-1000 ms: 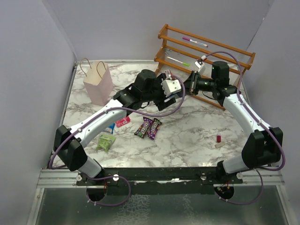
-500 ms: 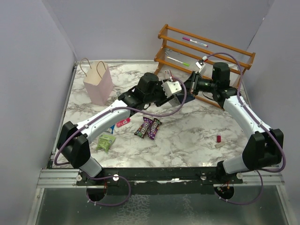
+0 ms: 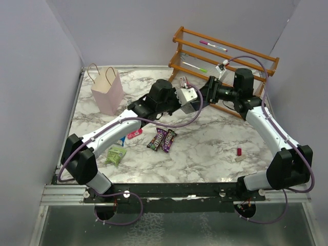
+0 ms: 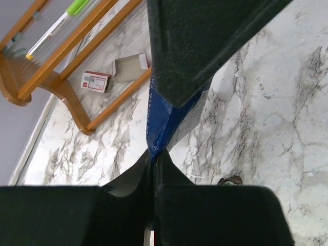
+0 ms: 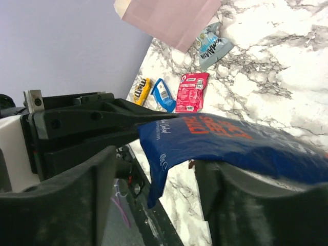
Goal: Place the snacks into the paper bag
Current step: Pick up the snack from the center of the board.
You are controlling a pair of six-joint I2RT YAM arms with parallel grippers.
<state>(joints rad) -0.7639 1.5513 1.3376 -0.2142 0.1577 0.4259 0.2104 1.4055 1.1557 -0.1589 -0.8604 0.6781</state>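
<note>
A big blue chip bag (image 5: 241, 141) hangs in the air between both arms over the back middle of the table. My left gripper (image 4: 154, 154) is shut on its edge (image 4: 161, 123). My right gripper (image 5: 159, 169) stands open, its fingers either side of the bag's corner without pinching it. In the top view the two grippers meet near the rack, left gripper (image 3: 197, 100) and right gripper (image 3: 209, 92). The pale pink paper bag (image 3: 108, 92) stands upright at the back left. Brown candy bars (image 3: 162, 140), a red wrapper (image 3: 134, 134) and a green packet (image 3: 116, 155) lie on the marble.
An orange slatted rack (image 3: 225, 61) at the back right carries a pink marker (image 3: 212, 46) and a green marker (image 3: 197, 66). A tiny red stub (image 3: 239, 151) lies at the right. A blue-white packet (image 5: 210, 47) lies by the paper bag (image 5: 171, 18).
My left gripper has closed onto the blue chip bag. My right gripper, shut on it before, has opened. Both arms stay close together near the rack.
</note>
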